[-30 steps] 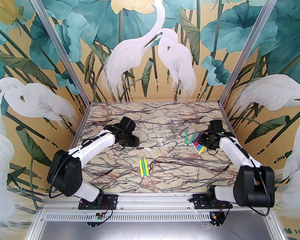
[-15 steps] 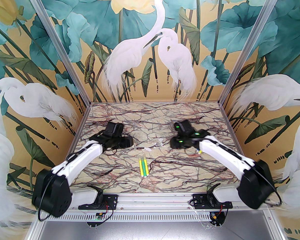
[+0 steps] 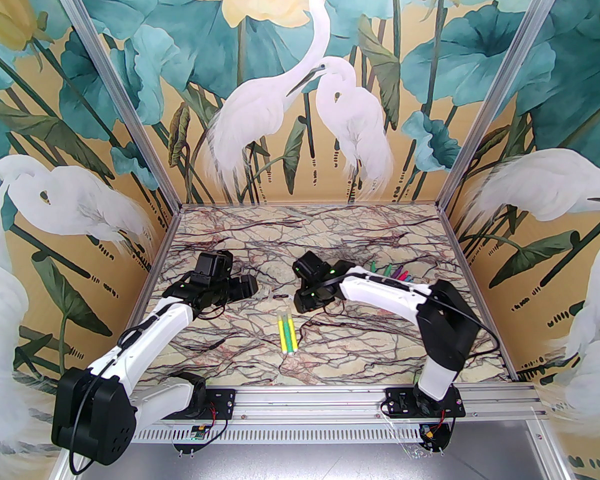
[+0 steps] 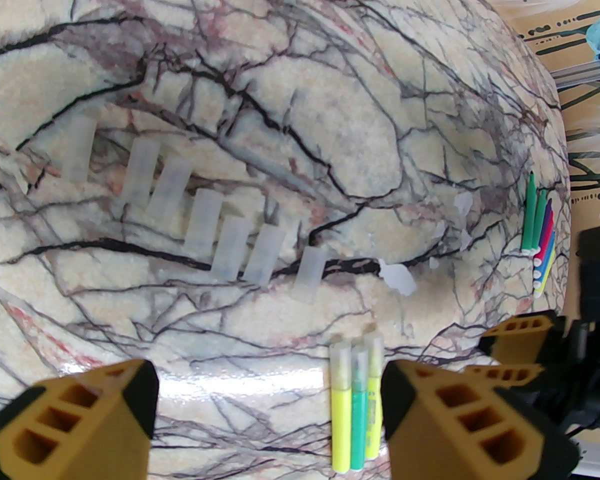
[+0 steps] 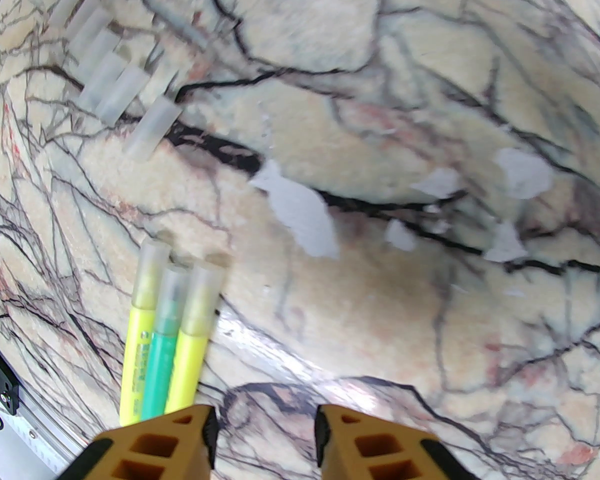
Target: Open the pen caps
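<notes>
The left gripper stands wide open and holds nothing; it hangs above the marble table and touches no pen. The right gripper is also released and empty, with a narrower gap. Seven loose pen caps lie in a slanting row. Near them lie three capped pens, two yellow with one green between. The uncapped pens lie well apart in a bunch; I cannot count them.

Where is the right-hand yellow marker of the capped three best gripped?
The yellow marker: probably mid-barrel, from above, jaws across it. It lies flat, right side free; its left side touches the green marker, so one finger must wedge in.
</notes>
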### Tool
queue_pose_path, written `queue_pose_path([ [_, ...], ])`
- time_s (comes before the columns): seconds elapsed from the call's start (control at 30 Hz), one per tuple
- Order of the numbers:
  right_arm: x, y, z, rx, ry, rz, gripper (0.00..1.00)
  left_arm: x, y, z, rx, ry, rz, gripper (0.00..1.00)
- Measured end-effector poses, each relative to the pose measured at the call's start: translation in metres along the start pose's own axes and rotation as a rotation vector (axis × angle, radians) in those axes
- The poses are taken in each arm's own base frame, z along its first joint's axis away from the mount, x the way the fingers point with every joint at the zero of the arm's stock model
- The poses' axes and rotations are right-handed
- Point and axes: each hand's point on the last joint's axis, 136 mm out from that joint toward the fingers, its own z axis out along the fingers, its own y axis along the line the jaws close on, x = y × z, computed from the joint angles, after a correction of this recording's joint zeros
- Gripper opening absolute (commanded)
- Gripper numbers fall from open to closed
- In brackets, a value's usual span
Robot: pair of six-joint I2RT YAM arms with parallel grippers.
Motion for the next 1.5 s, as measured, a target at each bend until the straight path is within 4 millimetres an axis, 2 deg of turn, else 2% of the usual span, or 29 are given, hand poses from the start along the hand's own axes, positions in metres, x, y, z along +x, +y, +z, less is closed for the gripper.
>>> queue_pose_path([
  [0.17,0.005,0.011,0.006,-0.009,0.018,-0.026,0.39,-0.001,0.0,0.001,0.003,-0.008,0.0,0.79],
  [0.4,0.021,0.034,0.012,-0.029,0.05,-0.061,0.4,-0.001,0.001,0.002,0.005,-0.011,0.001,0.79],
  [0.63,0.036,0.047,0.024,-0.04,0.094,-0.068,0.39,-0.002,0.0,0.001,0.008,-0.017,0.002,0.79],
  [0.97,0.048,0.044,0.041,-0.02,0.14,-0.04,0.38,-0.003,-0.001,-0.002,0.014,-0.029,0.004,0.79],
  [1.5,0.053,0.046,0.051,-0.02,0.149,-0.019,0.34,-0.002,-0.001,-0.001,0.013,-0.028,0.004,0.79],
])
